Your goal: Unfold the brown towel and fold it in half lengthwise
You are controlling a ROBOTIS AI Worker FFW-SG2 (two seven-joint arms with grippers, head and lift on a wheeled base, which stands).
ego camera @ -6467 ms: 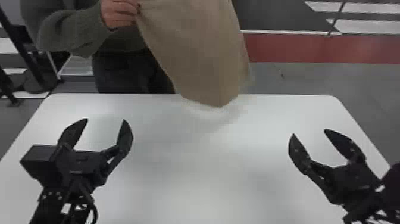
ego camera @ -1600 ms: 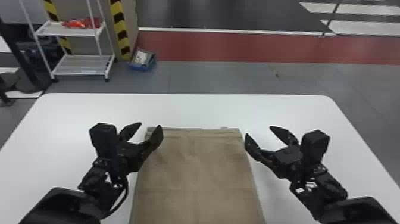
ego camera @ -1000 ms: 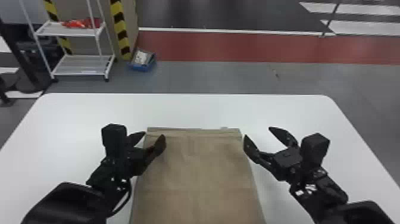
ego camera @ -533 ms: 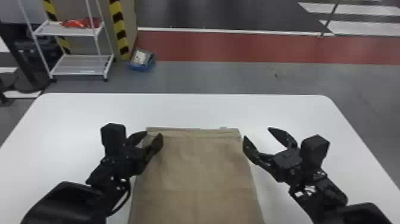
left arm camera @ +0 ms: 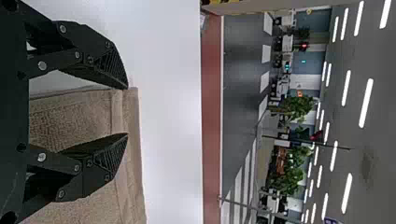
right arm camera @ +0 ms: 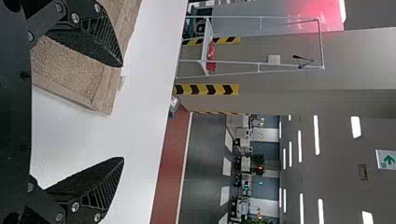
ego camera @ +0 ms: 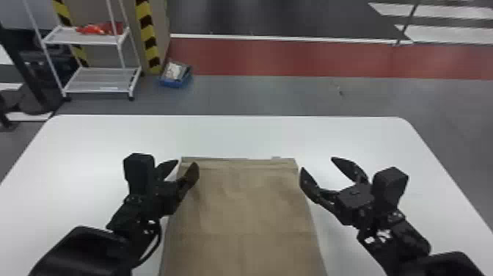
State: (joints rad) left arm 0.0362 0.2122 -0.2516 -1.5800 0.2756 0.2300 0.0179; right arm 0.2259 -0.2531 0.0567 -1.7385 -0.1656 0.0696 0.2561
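Note:
The brown towel [ego camera: 242, 213] lies flat on the table, a folded band along its far edge. At its far left corner is my left gripper [ego camera: 187, 166], open, one finger over the cloth. In the left wrist view the left gripper [left arm camera: 127, 111] has the towel [left arm camera: 70, 116] behind and between its spread fingers. My right gripper [ego camera: 318, 169] stands open by the far right corner, its left finger close to the towel's side edge. In the right wrist view one finger of the right gripper [right arm camera: 123, 112] overlaps the towel [right arm camera: 70, 70] and the other is over bare table.
The white table [ego camera: 234, 135] extends beyond the towel at the far side, left and right. Past it on the floor stand a white wire shelf [ego camera: 99, 80] and a small blue bin [ego camera: 176, 77] at the left.
Since the oldest frame the person with the held-up towel has gone, the towel lies on the table, and both grippers have moved inward. Lately my left gripper shifted slightly right, then held nearly still.

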